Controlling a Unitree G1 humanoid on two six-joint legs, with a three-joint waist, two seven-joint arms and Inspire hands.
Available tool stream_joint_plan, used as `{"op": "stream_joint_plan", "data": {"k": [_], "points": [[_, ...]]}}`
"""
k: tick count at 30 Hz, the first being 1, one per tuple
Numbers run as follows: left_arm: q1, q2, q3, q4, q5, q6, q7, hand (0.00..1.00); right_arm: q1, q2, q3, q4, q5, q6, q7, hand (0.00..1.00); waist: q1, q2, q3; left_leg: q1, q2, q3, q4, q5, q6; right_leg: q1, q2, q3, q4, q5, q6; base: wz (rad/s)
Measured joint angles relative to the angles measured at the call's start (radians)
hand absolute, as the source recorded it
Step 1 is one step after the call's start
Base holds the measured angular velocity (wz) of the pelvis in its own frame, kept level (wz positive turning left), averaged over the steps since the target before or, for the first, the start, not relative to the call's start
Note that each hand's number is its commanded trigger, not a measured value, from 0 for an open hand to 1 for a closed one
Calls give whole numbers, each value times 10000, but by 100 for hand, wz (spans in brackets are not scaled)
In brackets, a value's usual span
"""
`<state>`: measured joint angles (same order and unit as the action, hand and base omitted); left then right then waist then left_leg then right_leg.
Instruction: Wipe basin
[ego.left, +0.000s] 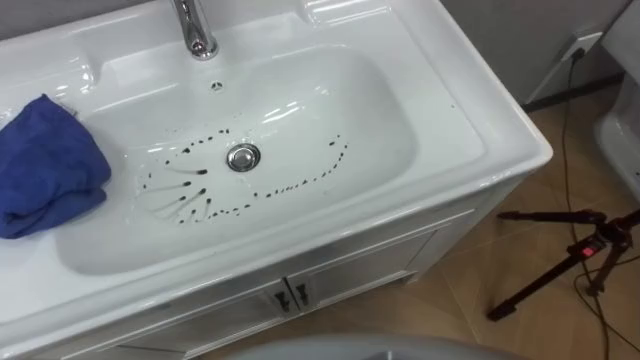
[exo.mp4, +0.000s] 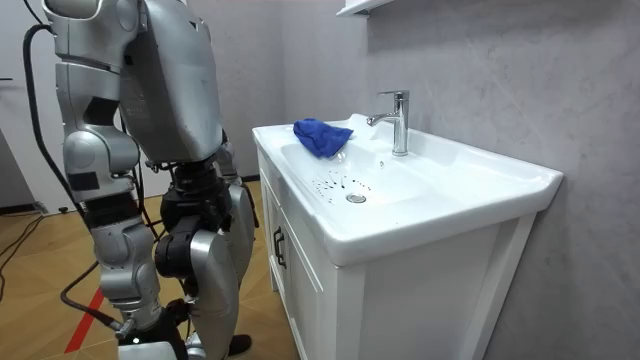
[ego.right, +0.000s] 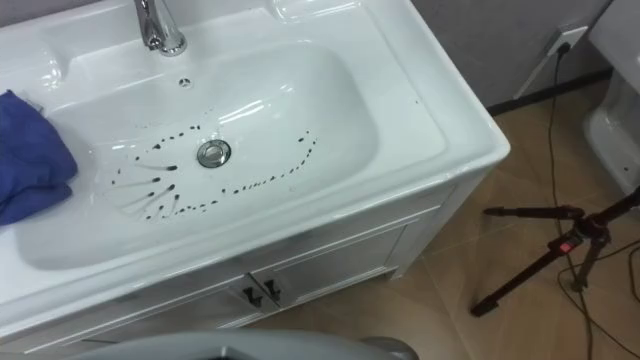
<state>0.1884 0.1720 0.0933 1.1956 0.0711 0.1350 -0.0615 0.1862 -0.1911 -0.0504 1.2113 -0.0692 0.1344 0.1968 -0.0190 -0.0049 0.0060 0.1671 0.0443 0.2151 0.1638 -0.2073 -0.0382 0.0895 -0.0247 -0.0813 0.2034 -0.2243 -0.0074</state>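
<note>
Bathroom vanity, white, seen from above and in front.

Left eye view: basin runs long side left to right. Tap at the back edge, drain in the middle of the bowl. Dark marks ring the drain in a broken arc, thickest toward the left front of the bowl and thinning along the front to the right of the drain. Blue cloth lies bunched on the basin's left ledge, its lower edge drooping over the bowl's left rim. It is clear of the marks but near them. Tripod stands on the floor past the right corner.

Room view: robot stands upright at the vanity's front edge, facing it. The cloth sits at the far end of the ledge, on the robot's left. Right hand hangs low by the leg, well apart from the basin; how its fingers are set I cannot tell.

Right eye view: same layout. The cloth is cut by the left border and the marks are untouched.

Judgement: wiping is not yet begun. The cloth lies to the left of the robot's midline, so the left arm looks the nearer one for the pickup. The stroke would then run rightward along the arc of marks.
</note>
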Motion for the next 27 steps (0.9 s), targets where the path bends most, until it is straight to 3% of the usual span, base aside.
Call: {"op": "stream_joint_plan", "data": {"k": [7,27], "points": [[29,-4,-45,-111,6,252,-94,0,-58,67,310,115,-35,390,492,0,-18,41,-6,-2,0,-51,1,0,0,-11,6,14,2,0,0,0],[249,-30,-157,-333,9,569,-59,0,-231,245,658,340,-105,746,867,0,-15,93,-18,32,2,-54,9,0,0,22,4,7,35,0,0,0]]}}
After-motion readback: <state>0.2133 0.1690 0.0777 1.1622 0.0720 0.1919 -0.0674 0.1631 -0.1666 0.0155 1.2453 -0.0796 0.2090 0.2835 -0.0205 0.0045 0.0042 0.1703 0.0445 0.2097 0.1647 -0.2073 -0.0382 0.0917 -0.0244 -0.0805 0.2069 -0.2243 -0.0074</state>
